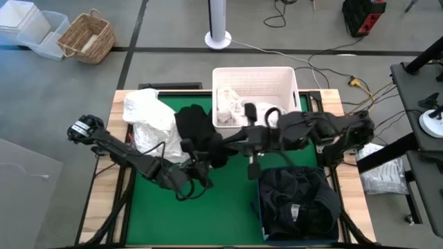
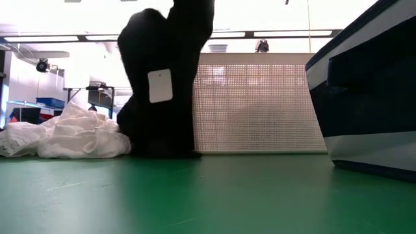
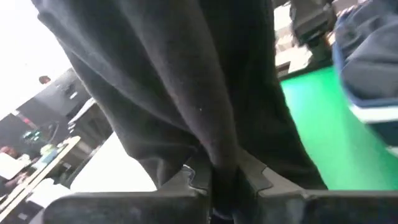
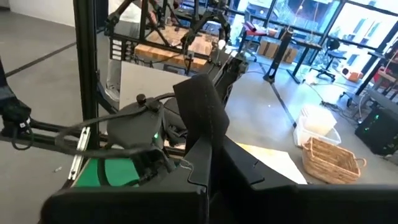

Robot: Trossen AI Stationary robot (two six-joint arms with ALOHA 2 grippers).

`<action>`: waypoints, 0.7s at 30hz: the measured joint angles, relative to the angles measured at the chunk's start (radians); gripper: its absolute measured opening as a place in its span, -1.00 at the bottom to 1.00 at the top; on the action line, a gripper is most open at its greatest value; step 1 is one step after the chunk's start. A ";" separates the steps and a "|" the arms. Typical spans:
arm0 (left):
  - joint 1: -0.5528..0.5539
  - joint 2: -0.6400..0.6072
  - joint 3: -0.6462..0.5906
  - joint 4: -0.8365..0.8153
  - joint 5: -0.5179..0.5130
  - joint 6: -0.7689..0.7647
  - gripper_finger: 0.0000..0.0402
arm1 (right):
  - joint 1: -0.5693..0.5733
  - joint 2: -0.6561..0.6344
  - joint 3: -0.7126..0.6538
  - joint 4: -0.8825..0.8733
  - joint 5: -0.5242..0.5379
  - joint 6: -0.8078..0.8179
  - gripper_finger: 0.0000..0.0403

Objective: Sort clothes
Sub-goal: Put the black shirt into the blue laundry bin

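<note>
Midway: both grippers (left (image 3: 224, 180), right (image 4: 211, 168)) pinch black garment (image 1: 197, 135); both bins part-filled, white pile (image 1: 149, 121) unsorted.

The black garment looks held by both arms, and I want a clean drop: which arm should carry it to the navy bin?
Probably the right: its tool, shut on the black garment, sits nearer the navy bin than the left tool.

A grey concrete floor (image 1: 173, 28) surrounds the table. On it stand a woven wicker basket (image 1: 86, 37), clear plastic storage boxes (image 1: 28, 29) beside it, and a white round-based pedestal (image 1: 219, 28). Black and yellow cables (image 1: 332, 66) trail nearby. Bright ceiling light strips (image 2: 273, 34) glow overhead.
</note>
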 joint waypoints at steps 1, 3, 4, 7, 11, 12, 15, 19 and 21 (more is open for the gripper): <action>-0.010 -0.001 0.013 0.000 0.001 0.015 -0.96 | 0.000 -0.013 0.000 -0.011 0.002 0.000 -0.92; -0.030 -0.002 0.051 0.000 0.005 0.053 -0.98 | -0.002 -0.039 0.000 -0.041 0.012 0.015 -0.90; -0.040 -0.002 0.073 -0.001 0.006 0.073 -0.98 | -0.004 -0.050 0.002 -0.058 0.015 0.018 -0.88; -0.067 -0.003 0.155 -0.030 0.005 0.119 -0.99 | -0.005 -0.080 0.003 -0.119 0.017 0.047 -0.77; -0.102 -0.004 0.288 -0.160 0.008 0.102 -0.99 | -0.005 -0.090 0.002 -0.202 0.017 0.091 -0.56; -0.109 -0.004 0.322 -0.193 0.008 0.098 -0.99 | -0.005 -0.093 0.002 -0.226 0.017 0.099 -0.50; -0.129 -0.004 0.430 -0.292 0.008 0.073 -0.99 | -0.005 -0.102 0.002 -0.317 0.020 0.128 -0.35; -0.141 -0.004 0.579 -0.438 0.014 0.007 -1.00 | -0.005 -0.107 0.000 -0.441 0.071 0.177 -0.17; -0.141 -0.004 0.645 -0.499 0.040 -0.022 -1.00 | -0.005 -0.106 -0.002 -0.493 0.079 0.193 -0.10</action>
